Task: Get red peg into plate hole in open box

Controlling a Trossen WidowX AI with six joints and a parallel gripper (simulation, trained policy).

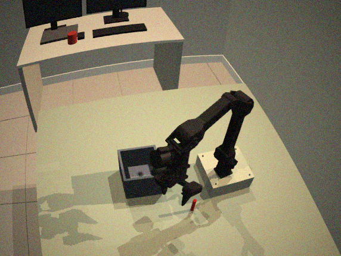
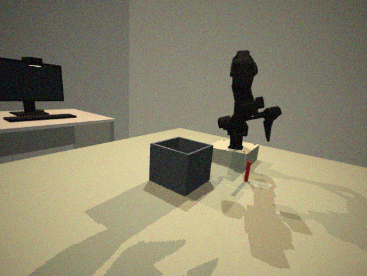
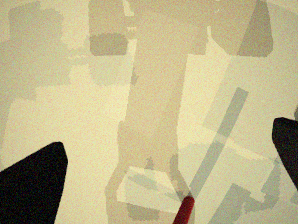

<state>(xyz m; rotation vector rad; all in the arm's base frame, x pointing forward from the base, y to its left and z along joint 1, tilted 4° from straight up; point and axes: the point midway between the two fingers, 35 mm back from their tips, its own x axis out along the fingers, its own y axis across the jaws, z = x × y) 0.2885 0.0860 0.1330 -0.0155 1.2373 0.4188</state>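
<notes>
The red peg (image 1: 193, 205) (image 2: 247, 171) (image 3: 184, 211) stands upright on the table, in front of the arm's base; only its upper part shows at the wrist view's lower edge. My gripper (image 1: 173, 199) (image 3: 171, 141) is wide open and empty. It hangs above the table between the box and the peg, with the peg outside its fingers in the top view. The open dark box (image 1: 142, 189) (image 2: 167, 167) stands to the peg's left. Inside it the light plate (image 1: 133, 171) shows a dark hole (image 1: 140, 174), partly hidden by the arm. The box's inside bottom is hidden in the exterior view.
The arm's pale base block (image 1: 205, 166) (image 2: 224, 157) stands behind the peg. The arm reaches over the box's right edge in the top view. A separate desk (image 1: 98, 44) at the back holds monitors, a keyboard (image 1: 119, 30) and a red cylinder (image 1: 72, 37).
</notes>
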